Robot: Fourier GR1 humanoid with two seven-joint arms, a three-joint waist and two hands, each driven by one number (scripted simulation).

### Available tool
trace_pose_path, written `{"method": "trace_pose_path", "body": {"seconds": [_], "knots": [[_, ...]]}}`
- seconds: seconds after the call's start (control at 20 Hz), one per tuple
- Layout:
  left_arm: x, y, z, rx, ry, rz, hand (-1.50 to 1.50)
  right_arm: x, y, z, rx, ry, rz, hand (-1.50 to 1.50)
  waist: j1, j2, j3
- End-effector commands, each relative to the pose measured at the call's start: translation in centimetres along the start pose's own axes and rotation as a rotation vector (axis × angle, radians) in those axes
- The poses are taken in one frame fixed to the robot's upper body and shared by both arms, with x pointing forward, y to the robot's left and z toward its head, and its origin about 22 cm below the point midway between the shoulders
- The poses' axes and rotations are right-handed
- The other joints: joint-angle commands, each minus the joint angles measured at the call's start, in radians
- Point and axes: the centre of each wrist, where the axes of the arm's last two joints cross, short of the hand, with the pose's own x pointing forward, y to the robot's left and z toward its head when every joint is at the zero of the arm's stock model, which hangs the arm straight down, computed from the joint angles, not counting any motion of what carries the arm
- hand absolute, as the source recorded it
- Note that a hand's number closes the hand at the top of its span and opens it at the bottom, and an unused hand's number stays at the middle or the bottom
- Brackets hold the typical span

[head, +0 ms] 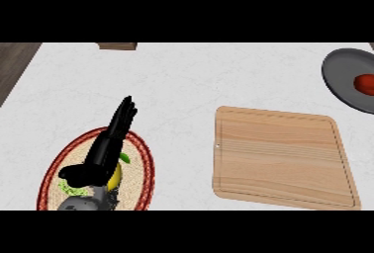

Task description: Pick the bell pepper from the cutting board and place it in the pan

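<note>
A red bell pepper (364, 83) lies inside the dark grey pan (340, 79) at the right edge, partly cut off by the view's border. The wooden cutting board (283, 157) lies at centre right with nothing on it. My left hand (102, 153) shows at lower left, open with straight fingers pointing up and away, above a woven plate. My right hand is nowhere in the view.
A round woven plate with a red rim (142, 163) sits under my left hand, holding a yellow and green item (120, 165) partly hidden by the hand. A small brown block (116, 46) stands at the counter's far edge. Dark flooring (11, 64) shows at the far left.
</note>
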Motion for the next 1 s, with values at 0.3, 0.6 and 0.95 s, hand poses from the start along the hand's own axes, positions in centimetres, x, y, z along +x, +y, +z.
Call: {"method": "trace_pose_path", "body": {"seconds": [0.3, 0.6, 0.95], "knots": [[0.4, -0.4, -0.5, 0.021, -0.003, -0.011, 0.0, -1.7, -1.2, 2.7, 0.082, -0.062, -0.006, -1.5, -0.016, -0.008, -0.002], [-0.6, 0.5, 0.6, 0.01, 0.0, 0.003, 0.0, -2.1, -1.8, 3.7, 0.066, -0.049, 0.034, -1.5, -0.01, -0.004, -0.001], [-0.5, -0.4, 1.6, 0.028, 0.016, 0.013, 0.0, -1.4, -3.2, 4.2, 0.071, -0.042, 0.095, -1.5, -0.01, -0.011, -0.002]]}}
